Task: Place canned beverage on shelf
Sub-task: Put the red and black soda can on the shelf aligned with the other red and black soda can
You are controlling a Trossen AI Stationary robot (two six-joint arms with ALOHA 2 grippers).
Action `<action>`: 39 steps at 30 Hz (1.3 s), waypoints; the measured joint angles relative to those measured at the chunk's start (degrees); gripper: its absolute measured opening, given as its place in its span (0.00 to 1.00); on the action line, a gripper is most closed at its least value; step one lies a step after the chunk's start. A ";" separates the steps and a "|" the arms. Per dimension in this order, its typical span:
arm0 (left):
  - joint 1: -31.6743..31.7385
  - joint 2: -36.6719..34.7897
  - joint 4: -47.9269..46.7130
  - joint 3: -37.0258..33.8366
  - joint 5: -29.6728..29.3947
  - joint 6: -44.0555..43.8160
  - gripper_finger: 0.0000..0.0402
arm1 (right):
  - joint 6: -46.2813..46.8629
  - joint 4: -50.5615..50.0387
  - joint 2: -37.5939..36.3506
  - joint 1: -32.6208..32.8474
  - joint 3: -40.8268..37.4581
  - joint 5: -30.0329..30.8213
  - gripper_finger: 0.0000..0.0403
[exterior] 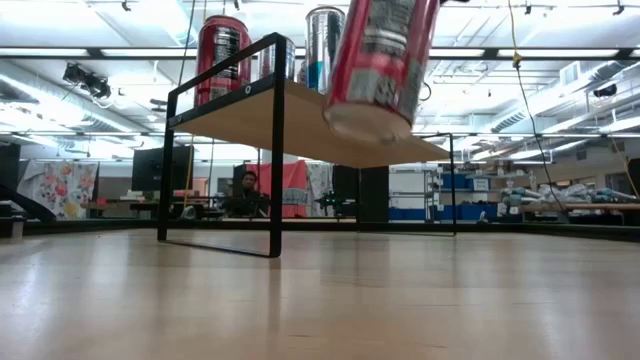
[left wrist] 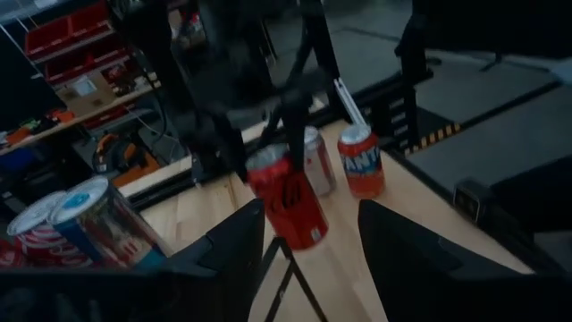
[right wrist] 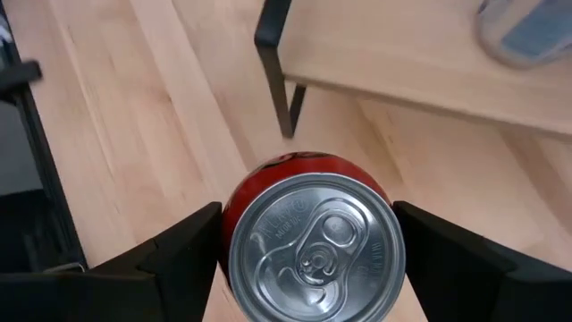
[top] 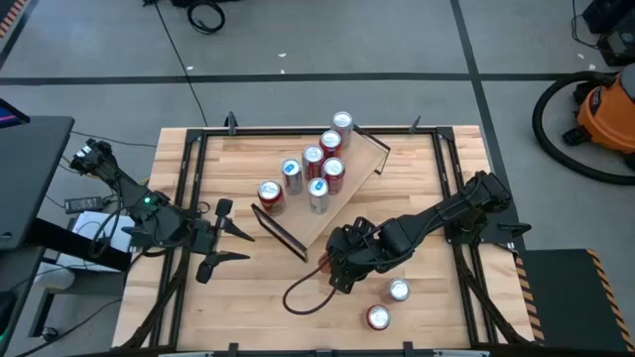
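The right gripper (right wrist: 308,246) pinches a red can (right wrist: 308,237) between its two dark fingers (right wrist: 170,255), one pressed to each side of the can's body, with the silver top and pull tab facing the wrist camera. In the high view this gripper (top: 342,266) sits over the tabletop (top: 248,297) just off the near end of the shelf (top: 342,193), and the can itself is hidden under the arm. The low view shows the red can (exterior: 380,60) lifted clear of the table and tilted, its bottom rim level with the shelf's plank (exterior: 300,120) and close in front of it. In the left wrist view the same can (left wrist: 290,197) hangs tilted in the right arm's grip above the wood.

Two more cans stand on the table near the right arm: a silver-topped one (top: 398,291) and a red one (top: 378,317), just beside each other.

The left gripper (top: 223,241) waits over the left side of the table, its fingers spread and holding nothing.

Farther back, the shelf lies at an angle across the middle of the table, a black frame (top: 278,233) at its near end. Seven cans stand on the plank, among them a red one (top: 270,194) nearest the left arm and a silver one (top: 342,125) at the far end.
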 joint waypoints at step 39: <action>0.00 -0.02 -12.77 6.69 -2.10 -2.27 0.48 | -16.63 1.61 -0.01 -3.91 13.43 13.85 0.77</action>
